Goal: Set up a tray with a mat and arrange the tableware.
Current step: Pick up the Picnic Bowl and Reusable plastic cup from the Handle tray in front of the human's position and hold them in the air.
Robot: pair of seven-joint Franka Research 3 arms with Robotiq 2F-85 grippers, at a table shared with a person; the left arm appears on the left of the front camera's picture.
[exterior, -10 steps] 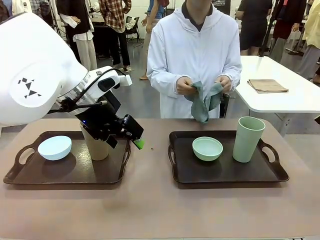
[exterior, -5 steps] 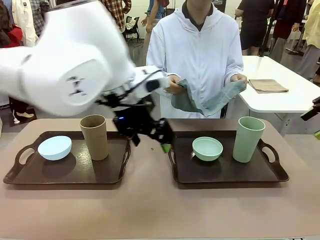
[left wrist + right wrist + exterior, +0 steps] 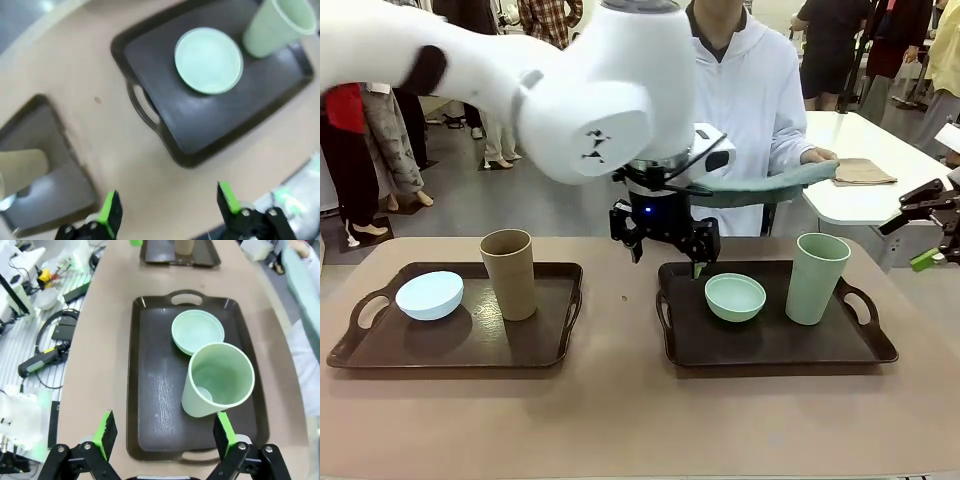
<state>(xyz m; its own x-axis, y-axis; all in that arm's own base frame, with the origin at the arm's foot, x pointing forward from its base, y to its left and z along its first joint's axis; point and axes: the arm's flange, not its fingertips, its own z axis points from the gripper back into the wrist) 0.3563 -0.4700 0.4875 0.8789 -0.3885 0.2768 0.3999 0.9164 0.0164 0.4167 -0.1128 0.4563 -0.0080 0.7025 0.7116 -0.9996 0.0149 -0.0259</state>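
The left pincer (image 3: 665, 248) hangs with its jaws spread wide and nothing between them, over the bare tabletop (image 3: 620, 420) in the gap between two dark trays and close to the left handle of the right tray (image 3: 780, 364). In its own wrist view the left pincer (image 3: 168, 200) looks down on that tray (image 3: 200, 125), which carries the mint green bowl (image 3: 209, 60), empty, and the pale green cup (image 3: 275, 27) upright just beside it. The right pincer (image 3: 932, 232) is also wide open and empty, off the tabletop's right end. The right wrist view shows the same tray (image 3: 155, 405), with the cup (image 3: 217, 380) empty and nearly touching the bowl (image 3: 197, 331). The left tray (image 3: 450, 352) holds the pale blue bowl (image 3: 429, 295) and the tan-brown cup (image 3: 509, 274), standing apart. Across the tabletop, a person's hand (image 3: 817, 156) holds a teal-green mat (image 3: 760, 185) stretched out in the air behind the left arm.
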